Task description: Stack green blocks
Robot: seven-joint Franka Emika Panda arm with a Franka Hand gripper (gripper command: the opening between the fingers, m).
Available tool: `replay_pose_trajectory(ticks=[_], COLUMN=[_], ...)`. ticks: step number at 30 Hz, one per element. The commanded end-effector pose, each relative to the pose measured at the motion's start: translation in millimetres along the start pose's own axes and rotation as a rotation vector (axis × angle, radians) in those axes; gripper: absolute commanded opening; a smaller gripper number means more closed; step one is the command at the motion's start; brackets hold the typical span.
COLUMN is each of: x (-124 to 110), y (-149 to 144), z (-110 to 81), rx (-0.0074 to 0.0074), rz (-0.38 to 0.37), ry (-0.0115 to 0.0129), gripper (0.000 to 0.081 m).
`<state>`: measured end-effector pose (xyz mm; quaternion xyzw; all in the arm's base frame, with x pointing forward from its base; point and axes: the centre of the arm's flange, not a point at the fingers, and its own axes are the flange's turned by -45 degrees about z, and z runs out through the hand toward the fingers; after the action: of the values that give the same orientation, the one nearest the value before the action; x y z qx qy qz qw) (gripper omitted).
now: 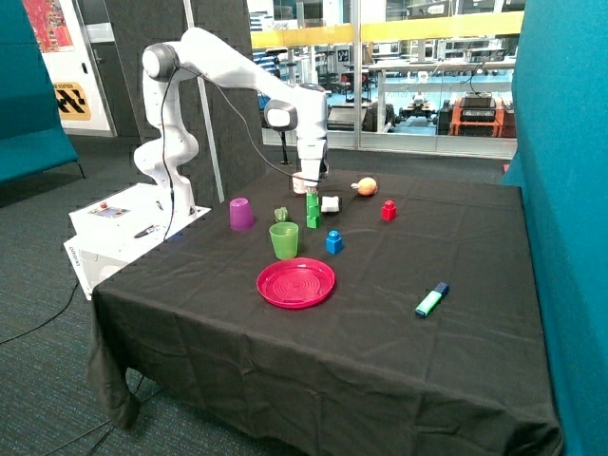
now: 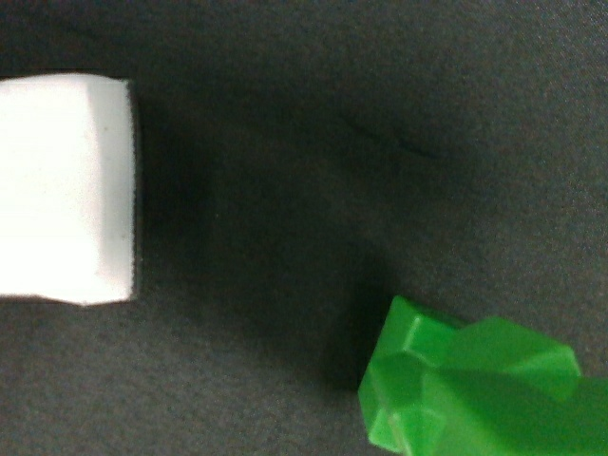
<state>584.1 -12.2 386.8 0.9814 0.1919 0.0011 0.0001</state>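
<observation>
Two green blocks [image 1: 313, 211] stand stacked one on the other on the black tablecloth, next to a white block [image 1: 330, 203]. My gripper [image 1: 312, 188] is right above the stack, at its top block. A small green toy vegetable lies just behind the translucent green cup [image 1: 284, 239]. The wrist view shows a green block [image 2: 475, 389] close up, with the white block [image 2: 62, 190] beside it on the cloth. The gripper itself does not show in the wrist view.
A purple cup [image 1: 241, 214], a red plate [image 1: 295, 283], a blue block [image 1: 333, 242], a red block [image 1: 388, 211], an orange fruit [image 1: 366, 186] and a green-blue marker [image 1: 431, 300] lie around on the table. A small pale cup [image 1: 301, 182] stands behind the gripper.
</observation>
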Motion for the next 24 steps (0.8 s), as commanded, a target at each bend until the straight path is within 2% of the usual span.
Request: replay_pose_trajectory(ticks=[1,2,4,5,6,10,24], x=[3.0,3.2,3.5,3.5,3.6,3.8,3.2], y=[-1.2,-1.6,-2.2,-2.6,-2.8,-4.4,-4.9], z=[11.8,12.1,12.3,12.3,12.4,12.0,11.4], rx=[0.0006,0.0006,0.0006,0.0006,0.0006,0.0007,0.0007], rz=[0.003,0.003,0.002,0.000,0.001,-0.001,-0.002], ry=[-0.0021,-0.0021,-0.0021,-0.0021,-0.0021,-0.0021,-0.0021], gripper=[0.0348,0.0484,0.0655,0.0729,0.0769,0.0806,0.0808])
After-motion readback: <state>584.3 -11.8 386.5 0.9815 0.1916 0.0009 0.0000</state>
